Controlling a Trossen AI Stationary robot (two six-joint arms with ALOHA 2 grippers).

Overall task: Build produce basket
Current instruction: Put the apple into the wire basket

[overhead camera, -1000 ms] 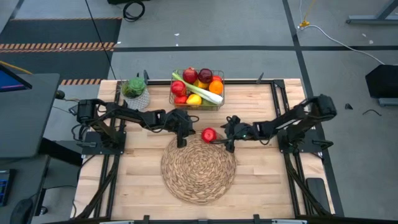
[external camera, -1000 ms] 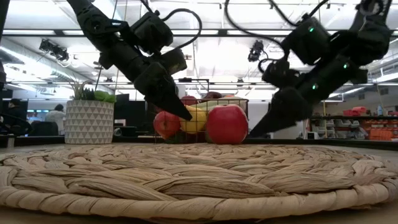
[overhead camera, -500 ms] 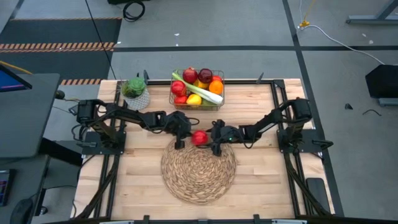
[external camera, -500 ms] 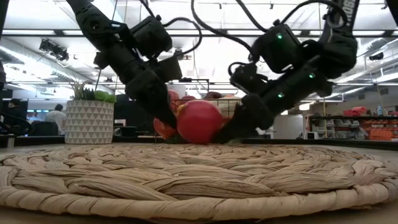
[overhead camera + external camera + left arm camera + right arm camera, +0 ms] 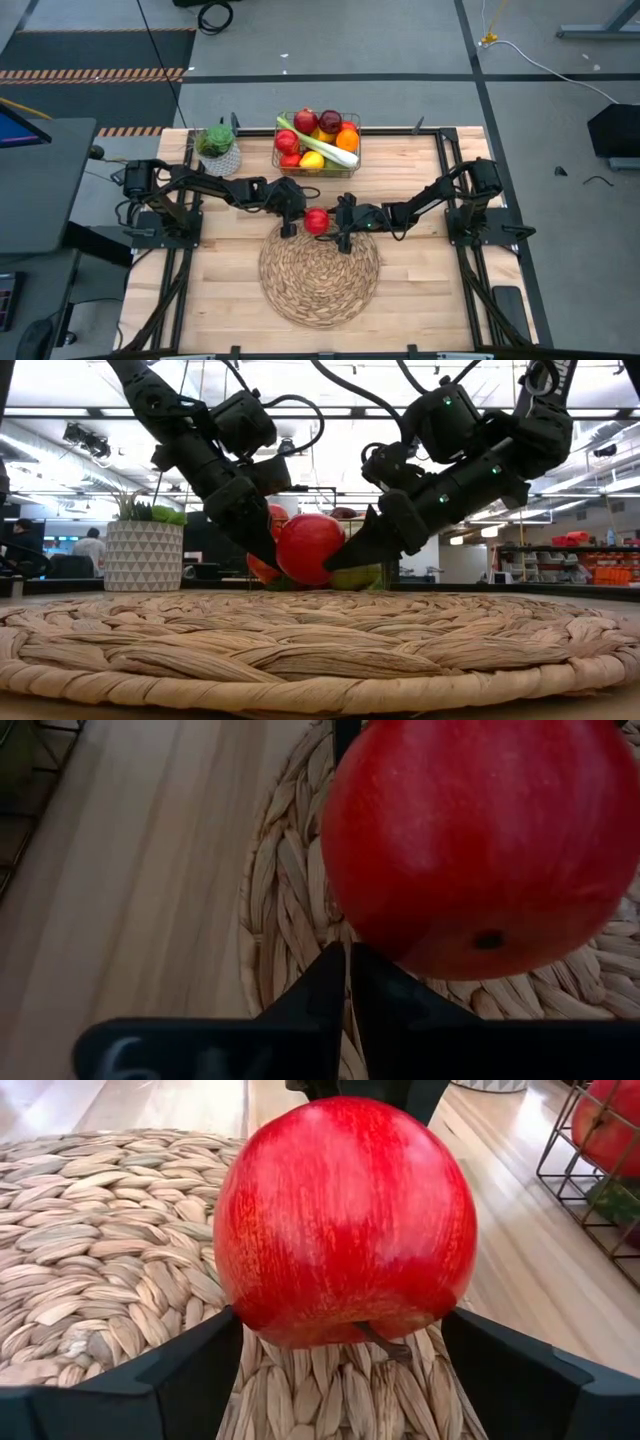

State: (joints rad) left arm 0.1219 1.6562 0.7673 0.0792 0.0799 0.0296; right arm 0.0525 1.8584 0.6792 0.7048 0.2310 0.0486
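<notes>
A red apple (image 5: 317, 220) hangs just over the far edge of a round woven mat (image 5: 319, 285). My right gripper (image 5: 332, 223) comes from the table's right and is shut on the apple, with its jaws wide. From the left, my left gripper (image 5: 299, 224) is shut, its tips at the apple's other side. The wire basket (image 5: 356, 160) stands at the table's far edge. It is filled with produce (image 5: 317, 140): red apples, an orange, a lemon and a leek. My left gripper touches the apple's left underside (image 5: 362, 925), near the dark blossom end, with the tips of its shut fingers (image 5: 335, 985). The fingers slant down from the table's left. My right gripper holds the apple between its two fingers (image 5: 195, 1365), one on the near flank and one on the far flank (image 5: 450, 1300). The fingers reach in almost level from the table's right. The apple lies on its side, stem (image 5: 385, 1342) toward this gripper. In the low view its underside (image 5: 311, 582) shows slightly above the mat.
A white patterned pot with a green plant (image 5: 218, 150) stands at the far left, beside the basket. The mat covers the table's middle toward the near edge. Bare wood lies to its left and right. A person (image 5: 92, 550) shows far back in the room.
My right gripper has travelled toward the table's left with the apple between its fingers. The apple has gone from beside the mat's far right rim to over its far edge, where it now meets my left gripper's shut fingertips.
</notes>
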